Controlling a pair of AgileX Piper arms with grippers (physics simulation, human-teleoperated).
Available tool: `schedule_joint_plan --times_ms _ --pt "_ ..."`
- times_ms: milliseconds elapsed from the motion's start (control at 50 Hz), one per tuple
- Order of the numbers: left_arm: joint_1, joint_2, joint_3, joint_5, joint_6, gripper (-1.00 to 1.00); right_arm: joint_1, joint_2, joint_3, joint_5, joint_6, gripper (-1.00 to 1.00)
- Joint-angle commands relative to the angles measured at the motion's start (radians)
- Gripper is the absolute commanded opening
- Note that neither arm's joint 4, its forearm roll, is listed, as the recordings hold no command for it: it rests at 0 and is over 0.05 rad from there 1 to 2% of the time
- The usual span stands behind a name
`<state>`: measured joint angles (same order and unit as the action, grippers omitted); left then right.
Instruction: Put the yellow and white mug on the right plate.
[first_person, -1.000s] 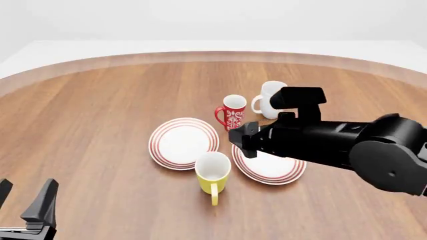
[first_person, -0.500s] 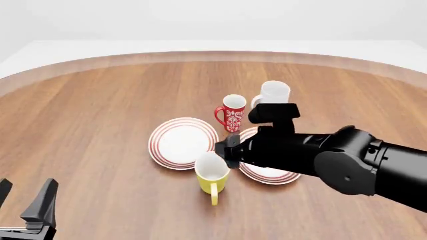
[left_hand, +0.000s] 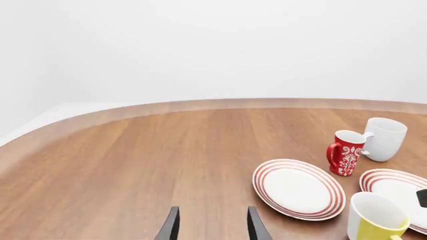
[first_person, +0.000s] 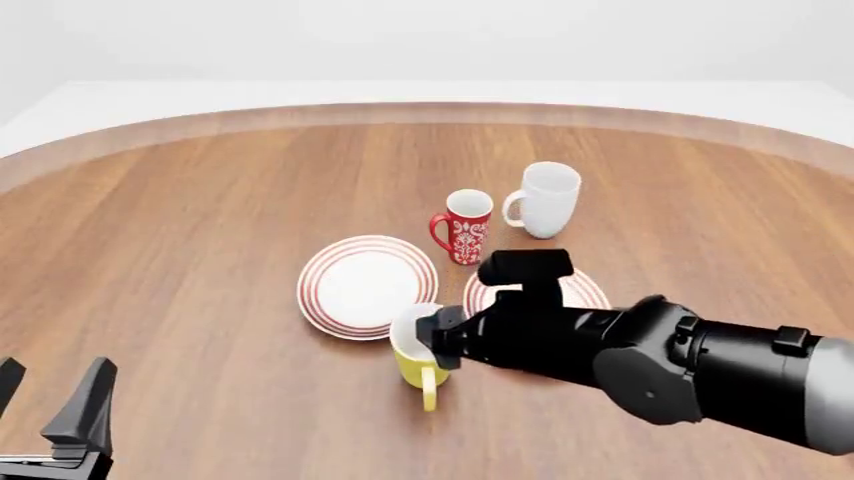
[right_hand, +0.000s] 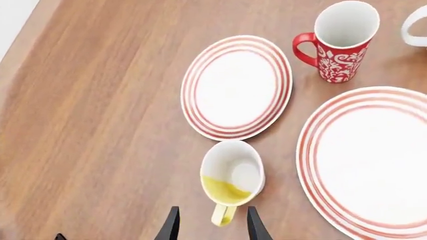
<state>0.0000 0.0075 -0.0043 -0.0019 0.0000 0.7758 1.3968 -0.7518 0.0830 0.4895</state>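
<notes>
Three mugs stand on the table (first_person: 200, 230): a yellow mug (first_person: 415, 357) nearest, a red mug (first_person: 465, 226) farther back, and a white mug (first_person: 545, 200) farthest to the right. Two ringed plates lie there: the left plate (first_person: 364, 284) and the right plate (first_person: 583, 292). Two arms are in view, each with one hand.

Bright, even, sharp, faint shadows

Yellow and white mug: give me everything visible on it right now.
The yellow and white mug is small, glossy like ceramic, yellow outside, white inside, apparently empty. It stands upright on the wooden table, with its yellow handle toward the arms' side. It sits between the two red-ringed plates, just nearer than both. The right gripper is open above the handle, not visibly touching.
</notes>
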Motion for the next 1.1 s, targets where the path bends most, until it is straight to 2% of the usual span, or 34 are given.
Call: schedule_joint_plan --times_ms 20,800,1100 --pt "0.0 0.0 0.0 0.0 0.0 1.0 0.008 0.028 0.035 -0.062 0.022 1.0" --pt "0.0 0.0 0.0 0.0 0.0 1.0 0.007 0.129 0.107 -0.217 0.063 1.0" --pt "0.0 0.0 0.0 0.0 0.0 1.0 0.022 0.197 0.124 -0.298 0.097 1.0"
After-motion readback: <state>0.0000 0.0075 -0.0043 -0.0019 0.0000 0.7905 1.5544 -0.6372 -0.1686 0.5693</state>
